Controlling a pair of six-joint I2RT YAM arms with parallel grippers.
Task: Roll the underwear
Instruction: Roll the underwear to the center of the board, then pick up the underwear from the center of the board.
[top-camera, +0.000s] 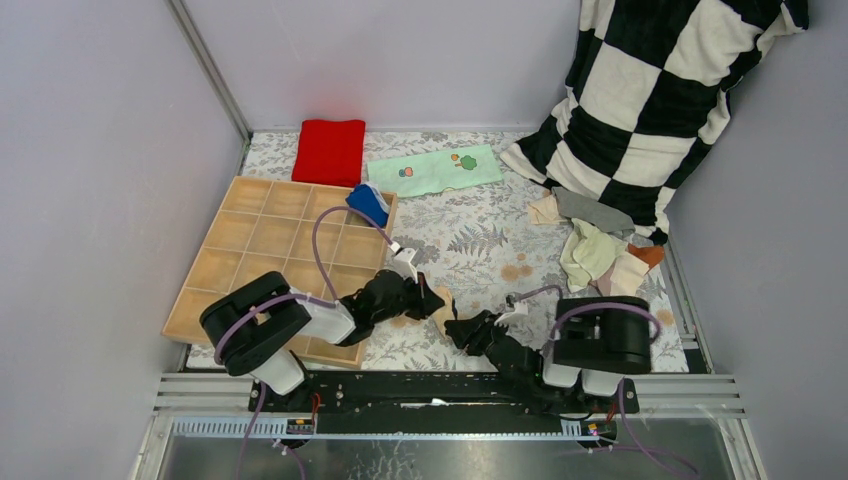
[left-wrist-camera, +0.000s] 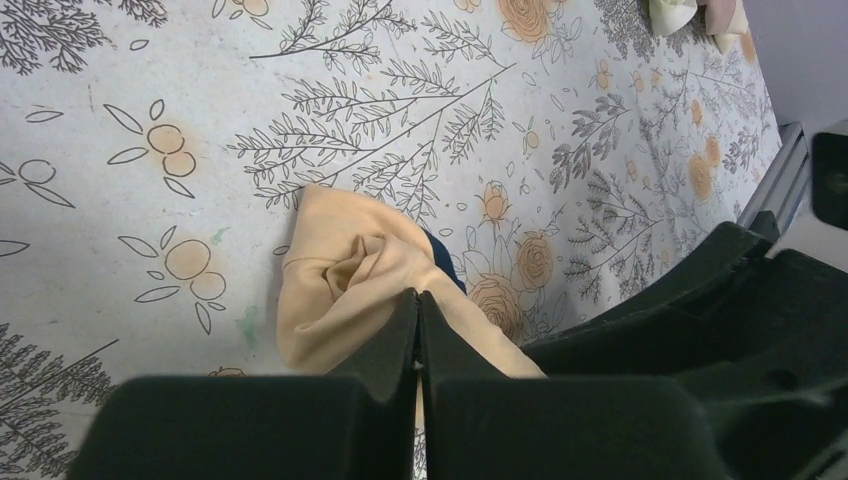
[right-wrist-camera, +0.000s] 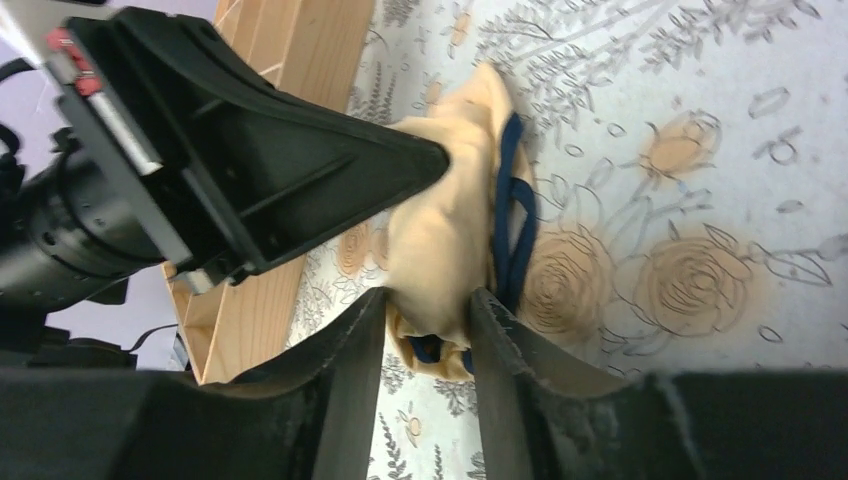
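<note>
Rolling is in hand: soft tan briefs with navy trim (left-wrist-camera: 340, 290) are clenched in the left jaws, the right jaws are parted astride them; next, a fresh, tighter tuck seems needed.

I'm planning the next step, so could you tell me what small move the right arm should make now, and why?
Probably draw the right pincer back, clear of the tan briefs. Its jaws stand apart around the bunched cloth, while the left pincer is shut on it, so the left alone can likely carry it.

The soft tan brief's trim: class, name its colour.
Dark navy blue trim on the tan brief, clearest in the right wrist view.
</note>
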